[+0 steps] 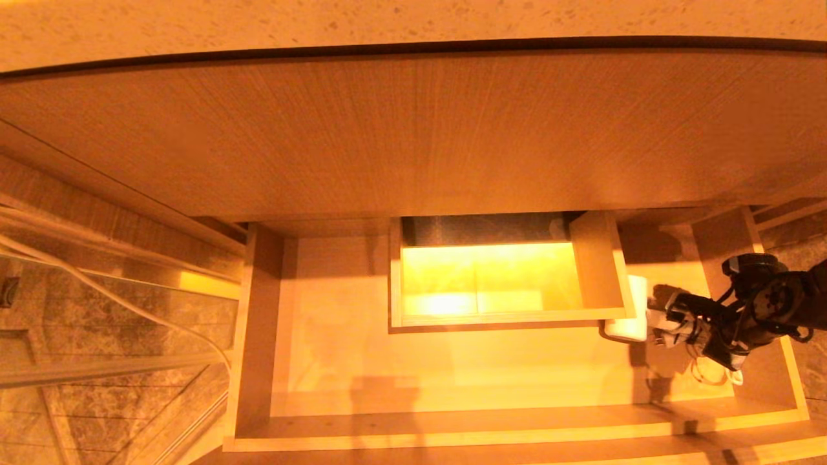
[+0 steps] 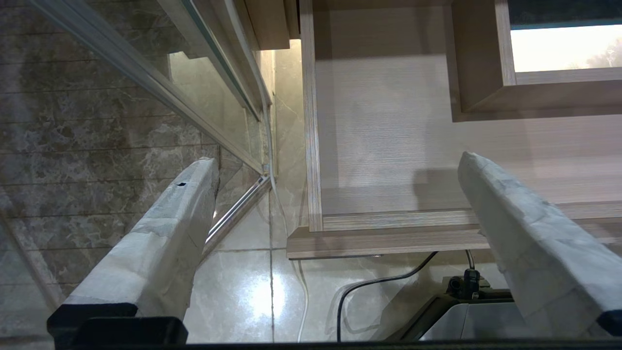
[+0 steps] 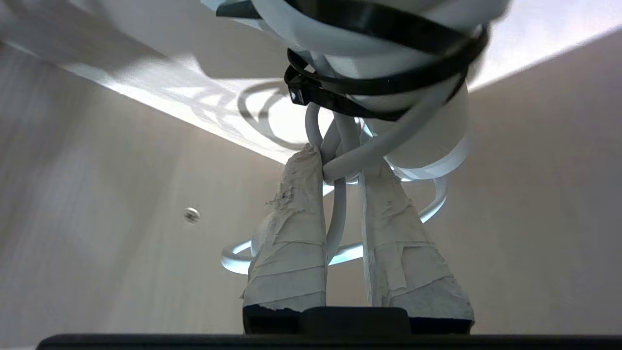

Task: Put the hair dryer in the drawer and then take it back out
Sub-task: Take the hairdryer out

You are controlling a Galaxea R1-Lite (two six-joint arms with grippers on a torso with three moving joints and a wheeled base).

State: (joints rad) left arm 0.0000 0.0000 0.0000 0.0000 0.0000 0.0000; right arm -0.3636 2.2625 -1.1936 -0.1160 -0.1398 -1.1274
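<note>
speckled counter [image 1: 413, 19] runs along the far edge, above a tall wood panel [image 1: 413, 129]. below it the drawer [image 1: 258, 387] stands pulled out, a boxed cut-out [image 1: 597, 258] rising at its mid-back. the hair dryer [image 1: 636, 310] lies at the drawer's right end, just beside that box, which crowds it. the right end effector [image 3: 342, 175] is pinched on the dryer's cord bundle [image 3: 340, 146]. the left end effector [image 2: 335, 204] hangs spread wide outside the drawer's left corner, over the tiled floor [image 2: 243, 291].
</note>
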